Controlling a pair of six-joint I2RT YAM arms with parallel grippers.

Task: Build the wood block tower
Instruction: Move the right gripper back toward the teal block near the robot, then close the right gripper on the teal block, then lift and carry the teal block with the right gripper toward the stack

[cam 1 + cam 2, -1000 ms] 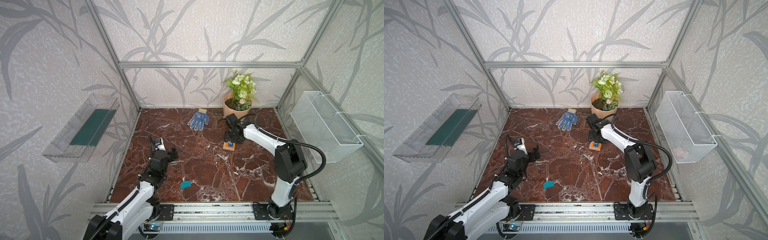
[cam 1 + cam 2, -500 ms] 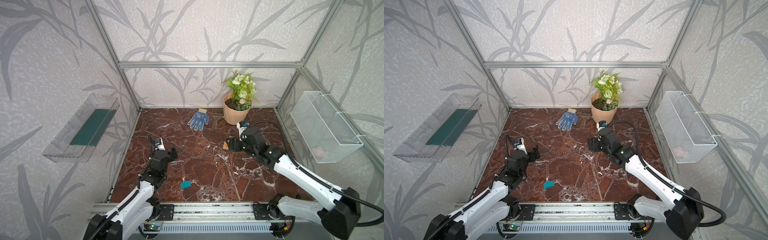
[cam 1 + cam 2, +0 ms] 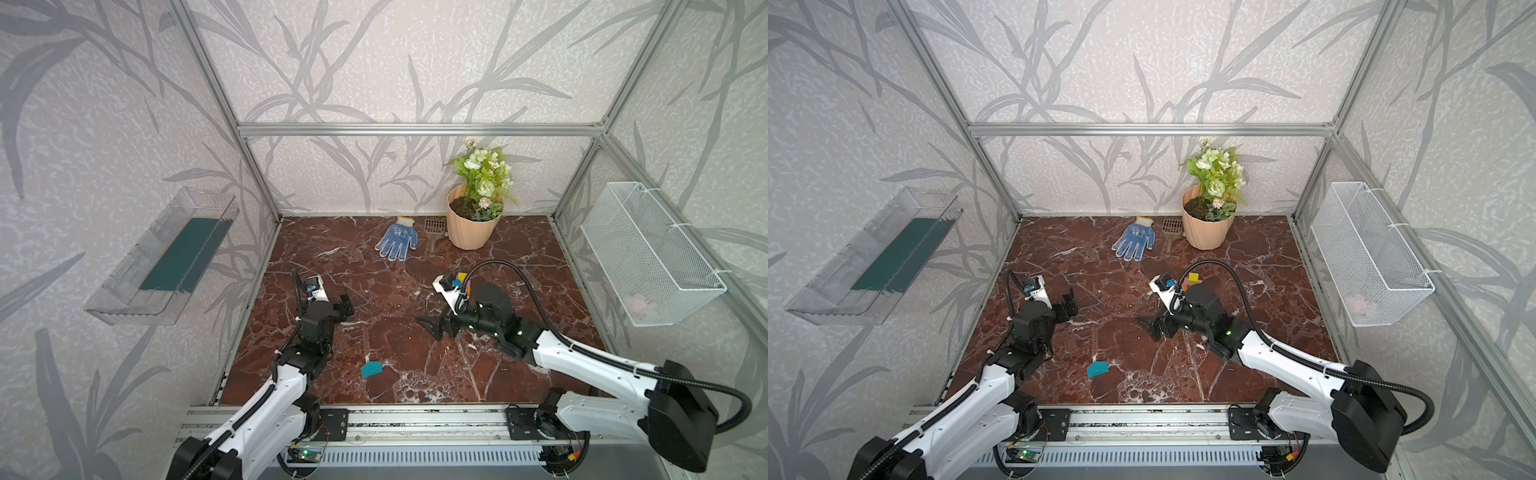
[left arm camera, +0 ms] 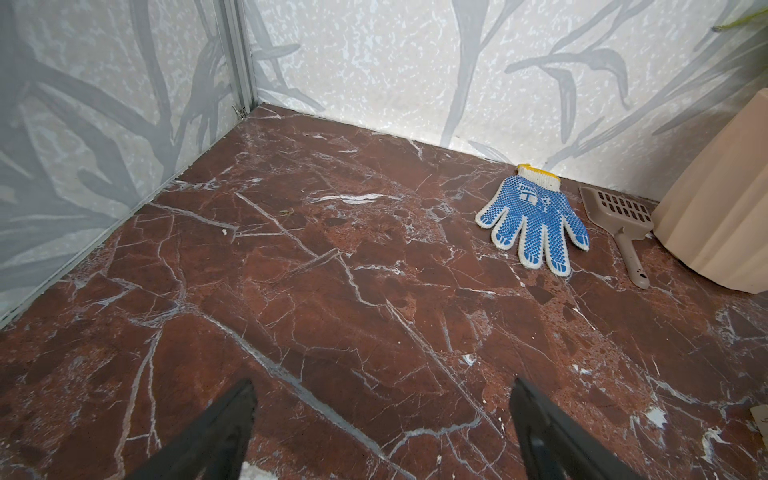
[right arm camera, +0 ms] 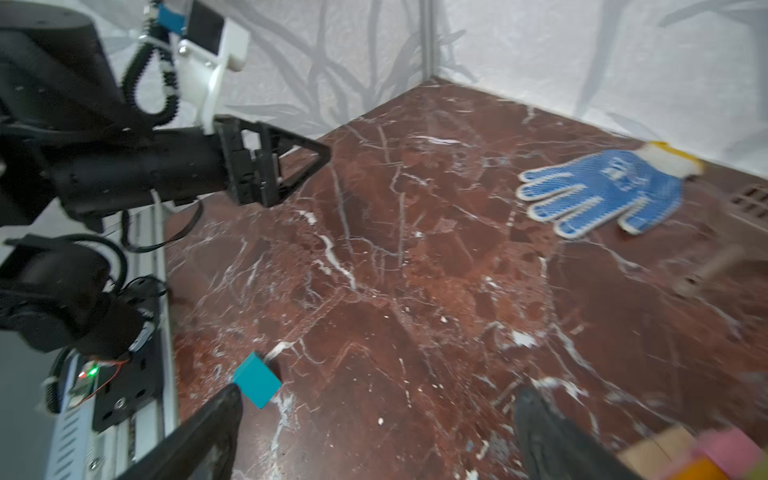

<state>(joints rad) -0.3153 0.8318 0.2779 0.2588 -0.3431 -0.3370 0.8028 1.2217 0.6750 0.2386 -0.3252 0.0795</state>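
Jaws of the left gripper [image 3: 343, 305] are shown spread wide and empty above the bench [image 3: 395, 291], near its left edge. Jaws of the right gripper [image 3: 429, 328] are likewise seen wide apart, with nothing held, over the middle of the bench. The wood block tower [image 3: 1192, 280], standing right of centre, is partly hidden behind the right wrist; yellow and pink faces are visible from above. A teal block [image 3: 371, 368] lies alone near the front edge, apart from both grippers. A blue glove [image 3: 397, 243], scoop [image 3: 432, 226] and flowerpot [image 3: 471, 232] are placed at the back.
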